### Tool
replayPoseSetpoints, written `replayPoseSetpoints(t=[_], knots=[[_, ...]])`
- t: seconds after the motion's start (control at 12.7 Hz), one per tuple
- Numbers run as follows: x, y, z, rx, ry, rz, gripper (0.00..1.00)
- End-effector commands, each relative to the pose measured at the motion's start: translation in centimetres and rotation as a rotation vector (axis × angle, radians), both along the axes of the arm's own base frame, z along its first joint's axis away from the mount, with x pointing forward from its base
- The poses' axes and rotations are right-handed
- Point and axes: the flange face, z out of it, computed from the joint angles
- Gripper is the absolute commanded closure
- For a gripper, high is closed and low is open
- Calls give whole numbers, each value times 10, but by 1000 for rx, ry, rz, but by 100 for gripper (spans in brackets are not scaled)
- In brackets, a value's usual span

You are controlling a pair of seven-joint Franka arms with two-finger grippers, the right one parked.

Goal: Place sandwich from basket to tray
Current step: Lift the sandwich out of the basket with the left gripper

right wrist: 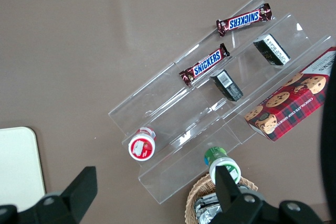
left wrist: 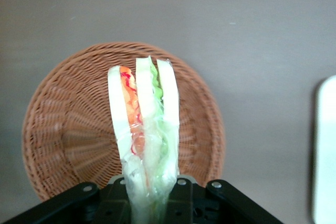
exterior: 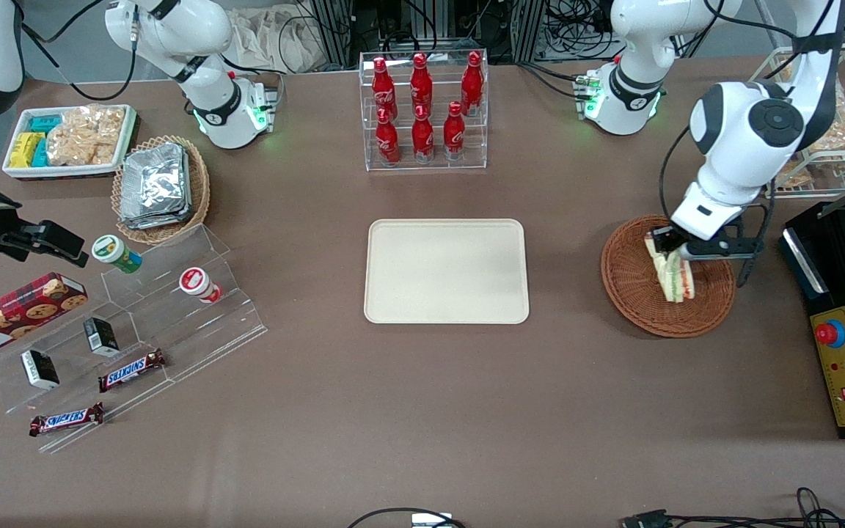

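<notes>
Sandwich (exterior: 670, 273) in gripper (exterior: 669, 251), above basket (exterior: 631, 290)

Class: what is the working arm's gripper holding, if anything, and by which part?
The gripper is shut on the sandwich, clamping one end of the wedge above the basket.

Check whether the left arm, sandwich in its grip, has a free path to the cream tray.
Probably yes: the gripper holds the sandwich above the basket, and only bare table lies between it and the tray.
</notes>
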Motion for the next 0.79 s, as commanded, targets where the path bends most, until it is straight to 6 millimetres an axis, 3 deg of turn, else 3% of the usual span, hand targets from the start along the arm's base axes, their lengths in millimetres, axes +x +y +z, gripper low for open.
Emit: replayPoseSetpoints(t=[0.0, 0.47, 0.71], knots=[[20, -39, 34, 4, 64, -74, 89], [13, -157, 60, -65, 64, -185, 90], [6, -213, 48, -103, 76, -185, 90]])
